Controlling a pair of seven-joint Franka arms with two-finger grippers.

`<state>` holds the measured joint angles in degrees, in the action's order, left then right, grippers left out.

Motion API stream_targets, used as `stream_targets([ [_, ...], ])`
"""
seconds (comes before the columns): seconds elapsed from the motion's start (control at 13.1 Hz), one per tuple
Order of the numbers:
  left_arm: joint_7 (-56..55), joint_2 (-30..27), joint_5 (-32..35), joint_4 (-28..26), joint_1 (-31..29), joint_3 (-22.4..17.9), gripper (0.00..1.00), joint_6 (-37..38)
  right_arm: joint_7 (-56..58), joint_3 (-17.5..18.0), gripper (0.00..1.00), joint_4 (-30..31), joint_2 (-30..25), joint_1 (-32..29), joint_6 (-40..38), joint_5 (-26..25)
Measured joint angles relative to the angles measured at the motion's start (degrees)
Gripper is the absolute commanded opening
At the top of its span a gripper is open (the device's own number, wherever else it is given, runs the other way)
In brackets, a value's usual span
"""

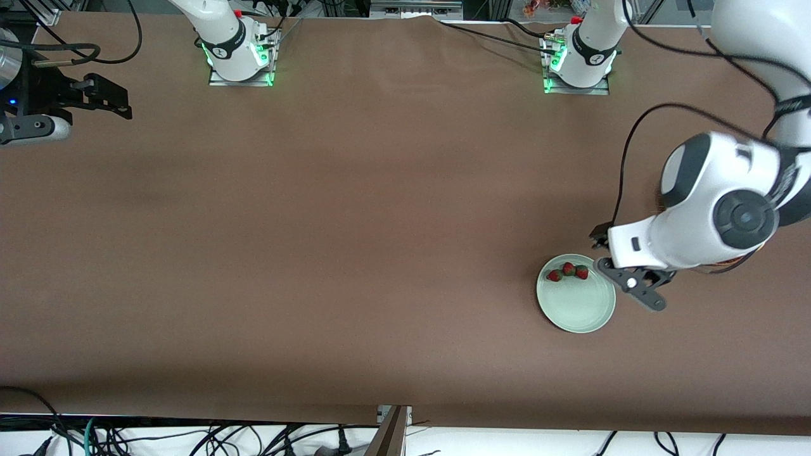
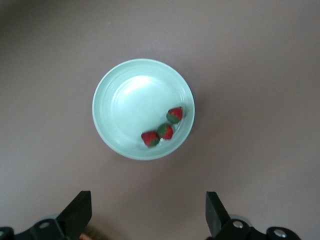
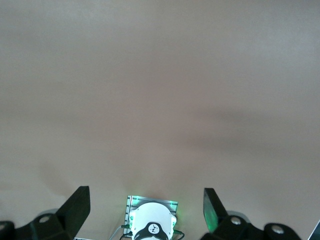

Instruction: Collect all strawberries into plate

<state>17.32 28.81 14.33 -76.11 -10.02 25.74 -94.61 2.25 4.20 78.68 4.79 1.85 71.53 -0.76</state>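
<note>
The pale mint-green plate (image 1: 580,307) lies on the brown table toward the left arm's end, near the front camera. Three small red strawberries (image 1: 568,271) lie together in it by its rim. In the left wrist view the plate (image 2: 120,100) holds the same strawberries (image 2: 165,131). My left gripper (image 1: 619,269) hovers beside the plate's edge, open and empty, and its fingertips frame bare table in the left wrist view (image 2: 147,215). My right gripper (image 1: 104,98) waits at the right arm's end of the table, open and empty (image 3: 146,210).
Two separate arm units (image 1: 237,47) (image 1: 580,54) stand at the table's back edge; one of them shows in the right wrist view. Cables (image 1: 127,437) hang below the table's front edge. The brown cloth (image 1: 355,221) spreads wide between the arms.
</note>
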Motion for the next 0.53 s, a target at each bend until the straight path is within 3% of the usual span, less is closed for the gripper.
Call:
stream_targets([
  [0.23,-9.4,-5.7,-0.1,0.4,0.1,0.1,1.00,5.8,0.0,0.1,1.00,0.0,0.1,0.0,0.1,0.0],
  [0.53,-12.9,-10.2,-1.8,1.8,-0.1,-0.2,1.00,9.5,0.0,0.1,1.00,0.0,0.1,0.0,0.3,0.0],
])
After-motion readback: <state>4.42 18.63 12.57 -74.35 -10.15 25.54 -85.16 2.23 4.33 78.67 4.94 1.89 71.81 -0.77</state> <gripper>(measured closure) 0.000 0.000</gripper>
